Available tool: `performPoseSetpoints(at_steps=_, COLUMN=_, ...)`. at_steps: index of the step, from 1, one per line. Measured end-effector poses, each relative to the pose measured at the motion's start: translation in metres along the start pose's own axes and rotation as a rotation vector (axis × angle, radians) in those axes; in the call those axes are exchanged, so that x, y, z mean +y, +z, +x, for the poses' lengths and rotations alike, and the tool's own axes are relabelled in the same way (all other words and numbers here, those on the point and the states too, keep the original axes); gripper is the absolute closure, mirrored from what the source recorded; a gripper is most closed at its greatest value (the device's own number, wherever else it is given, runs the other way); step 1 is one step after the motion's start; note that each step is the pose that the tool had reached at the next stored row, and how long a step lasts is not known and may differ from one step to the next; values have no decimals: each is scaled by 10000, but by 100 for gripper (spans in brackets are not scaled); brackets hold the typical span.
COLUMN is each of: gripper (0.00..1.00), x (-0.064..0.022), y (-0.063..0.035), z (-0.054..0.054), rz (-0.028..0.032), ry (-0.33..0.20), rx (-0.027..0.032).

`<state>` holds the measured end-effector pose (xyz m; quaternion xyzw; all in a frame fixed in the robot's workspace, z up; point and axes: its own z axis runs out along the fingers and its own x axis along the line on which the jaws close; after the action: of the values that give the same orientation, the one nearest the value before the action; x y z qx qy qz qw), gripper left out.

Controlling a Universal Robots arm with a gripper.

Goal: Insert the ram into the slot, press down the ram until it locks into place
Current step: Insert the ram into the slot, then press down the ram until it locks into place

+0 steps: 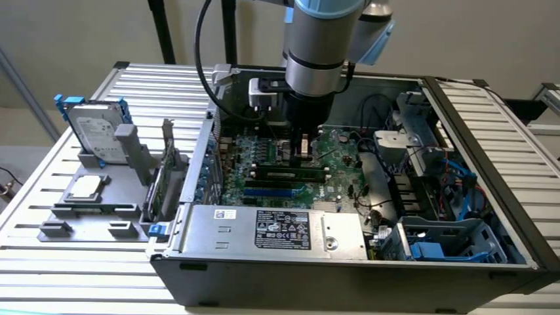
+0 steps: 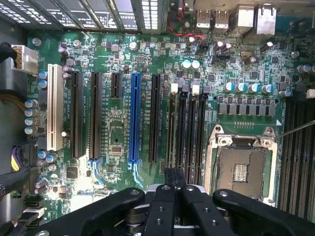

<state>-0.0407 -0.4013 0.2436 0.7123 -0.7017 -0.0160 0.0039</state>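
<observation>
the arm reaches down into the open computer case (image 1: pixel 350 269), which sits on the slatted table (image 1: pixel 79 289), and the gripper (image 1: pixel 302 146) hangs low over the middle of the mainboard (image 1: pixel 337 147). it comes straight down from above, i'd guess because the case walls leave no other way in.

in the wrist view the gripper (image 2: pixel 174 176) has its fingers drawn in narrow, almost touching. i can't tell whether anything thin is pinched between them. they line up with the end of the bank of long black sockets, the slot (image 2: pixel 175 128) among them, between the blue socket (image 2: pixel 134 118) and the processor socket (image 2: pixel 243 169).

from the exterior view the ram (image 1: pixel 289 174) looks to lie along that bank, on edge, just beside the gripper toward the case's front edge. whether it is latched i can't tell. a narrow hand suits pushing on a thin edge.
</observation>
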Motion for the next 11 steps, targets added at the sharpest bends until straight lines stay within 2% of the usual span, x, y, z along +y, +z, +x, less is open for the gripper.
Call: performPoseSetpoints(at_steps=11, gripper=90, x=-1, y=26, z=-25, rz=0, ry=-1, rx=0)
